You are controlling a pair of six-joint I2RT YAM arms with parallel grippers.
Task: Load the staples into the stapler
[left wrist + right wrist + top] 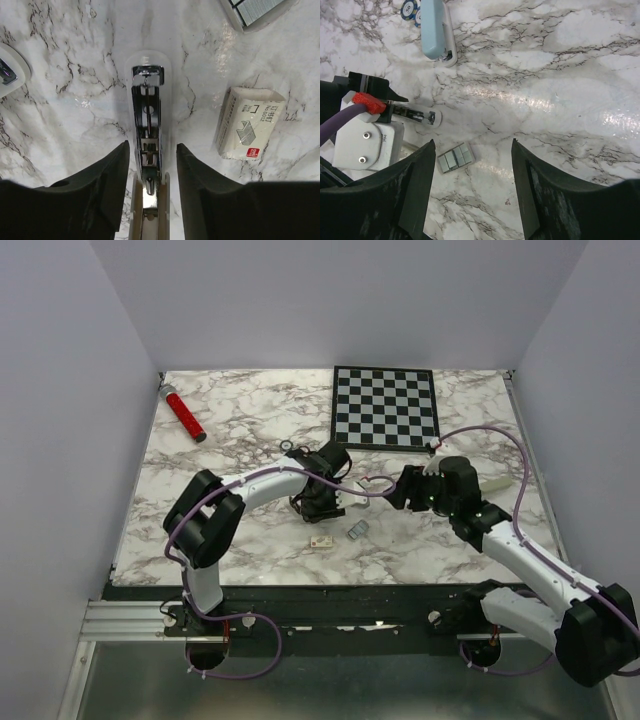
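The stapler lies opened on the marble. Its white base with the metal channel (147,107) points away between the fingers of my left gripper (150,146), with a thin gap on each side, so the gripper is open. In the right wrist view that channel (417,115) sticks out from under the left gripper, and a second, closed light blue stapler (435,27) lies apart from it. The staples (455,159), a grey-teal strip, lie flat beside the left finger of my open, empty right gripper (472,142). From above, the staples (357,530) sit between the left gripper (322,502) and the right gripper (402,490).
A small cream box (248,122) lies right of the stapler and shows as the box (321,541) from above. A chessboard (385,406) is at the back, a red cylinder (184,413) at the back left, and a white bar (497,483) at the right. Poker chips (410,6) lie by the blue stapler.
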